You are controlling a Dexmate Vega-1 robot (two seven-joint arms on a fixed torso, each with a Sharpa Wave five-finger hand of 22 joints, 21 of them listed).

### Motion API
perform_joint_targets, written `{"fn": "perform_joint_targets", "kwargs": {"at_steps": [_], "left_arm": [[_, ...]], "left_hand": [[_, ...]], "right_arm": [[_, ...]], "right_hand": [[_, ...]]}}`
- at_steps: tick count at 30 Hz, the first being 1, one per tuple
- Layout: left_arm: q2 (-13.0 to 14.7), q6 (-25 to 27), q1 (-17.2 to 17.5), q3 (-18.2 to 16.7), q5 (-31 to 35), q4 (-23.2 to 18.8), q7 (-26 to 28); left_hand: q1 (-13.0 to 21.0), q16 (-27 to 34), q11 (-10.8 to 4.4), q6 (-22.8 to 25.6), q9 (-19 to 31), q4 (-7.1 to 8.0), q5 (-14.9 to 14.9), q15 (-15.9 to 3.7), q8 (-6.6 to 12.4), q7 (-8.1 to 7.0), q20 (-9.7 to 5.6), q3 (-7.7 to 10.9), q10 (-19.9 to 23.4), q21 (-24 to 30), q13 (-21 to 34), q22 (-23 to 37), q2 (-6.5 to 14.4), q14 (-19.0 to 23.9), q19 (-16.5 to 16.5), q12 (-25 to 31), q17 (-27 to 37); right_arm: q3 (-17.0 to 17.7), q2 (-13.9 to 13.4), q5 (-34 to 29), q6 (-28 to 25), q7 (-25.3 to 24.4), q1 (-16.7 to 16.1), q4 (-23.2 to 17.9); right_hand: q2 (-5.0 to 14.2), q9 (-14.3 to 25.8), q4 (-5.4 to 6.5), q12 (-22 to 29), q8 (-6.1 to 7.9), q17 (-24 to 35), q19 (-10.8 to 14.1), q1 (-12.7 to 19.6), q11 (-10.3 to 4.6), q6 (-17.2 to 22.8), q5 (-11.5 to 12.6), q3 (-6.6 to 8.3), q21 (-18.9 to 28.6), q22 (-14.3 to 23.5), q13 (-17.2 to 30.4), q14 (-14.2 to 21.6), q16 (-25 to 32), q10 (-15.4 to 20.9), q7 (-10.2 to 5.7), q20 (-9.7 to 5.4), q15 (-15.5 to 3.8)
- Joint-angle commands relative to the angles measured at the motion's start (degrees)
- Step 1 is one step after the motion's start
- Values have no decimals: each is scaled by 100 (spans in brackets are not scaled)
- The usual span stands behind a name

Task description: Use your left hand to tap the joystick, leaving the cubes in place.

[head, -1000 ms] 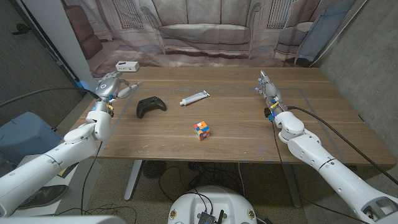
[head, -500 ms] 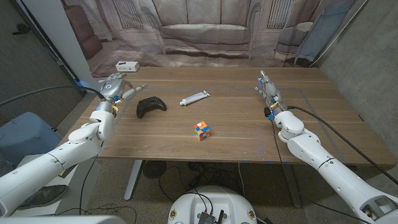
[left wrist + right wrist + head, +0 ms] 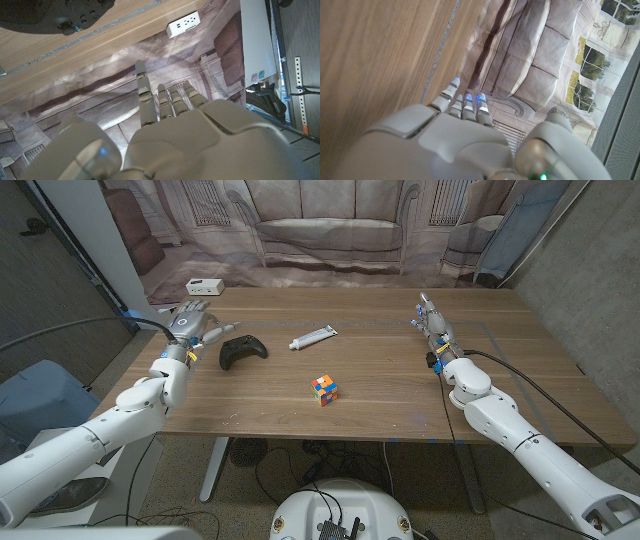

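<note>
The wooden bench carried everything, with a printed sofa backdrop hanging behind its far edge. On the bench's right side the right hand stood on its edge with fingers straight and together, holding nothing and well apart from the task's things. At the far left, the left hand hovered with fingers close together and empty, just to the left of the joystick, a black game controller lying on the left half of the bench. From the left wrist view the same fingers were extended past the bench edge, the controller sitting off to one side of them.

The step in hand looked like the approach: the left hand had not yet touched the joystick. The next move would call for a short reach to the right and a little nearer, then a light dip of the fingertips onto the controller.

The toothpaste tube lay right of the joystick, farther back. The coloured cube sat near the middle, nearer the robot, well clear of that path.
</note>
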Motion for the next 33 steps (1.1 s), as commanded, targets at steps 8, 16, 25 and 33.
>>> {"fn": "perform_joint_targets", "kwargs": {"at_steps": [8,16,25,33], "left_arm": [[-28,103,-98,210,76,27,-346],[-88,96,-186,310,118,117,-419],[-89,116,-153,281,47,143,-378],[-108,132,-176,303,17,194,-390]], "left_hand": [[-110,17,-29,123,9,44,45,-45,10,-30,85,-65,41,17,17,11,-2,-28,-25,16,9],[-130,17,-6,111,9,57,54,-41,-15,-60,93,-83,17,22,17,12,1,-44,-31,11,9],[-146,24,8,152,10,68,64,-30,-18,-78,99,-100,33,28,17,13,7,-40,-31,21,8],[-152,34,8,187,10,74,72,-30,-18,-73,98,-109,51,32,16,13,13,-18,-27,30,7]], "right_arm": [[42,-34,65,-17,19,-50,-28],[52,-59,62,-26,14,-66,-47],[65,-75,81,-46,7,-91,-72],[62,-75,89,-51,14,-92,-59]], "right_hand": [[44,23,-33,-25,-6,13,15,12,21,10,-7,-5,-20,20,26,24,-26,48,-52,21,54],[46,23,-36,-27,-8,13,13,11,18,10,-8,-7,-19,20,26,22,-30,48,-56,23,62],[51,23,-37,-28,-9,14,11,9,34,15,-8,-9,-18,20,27,29,-29,52,-57,28,60],[56,23,-38,-29,-10,15,10,8,29,19,-9,-10,-17,20,27,24,-32,54,-56,25,59]]}}
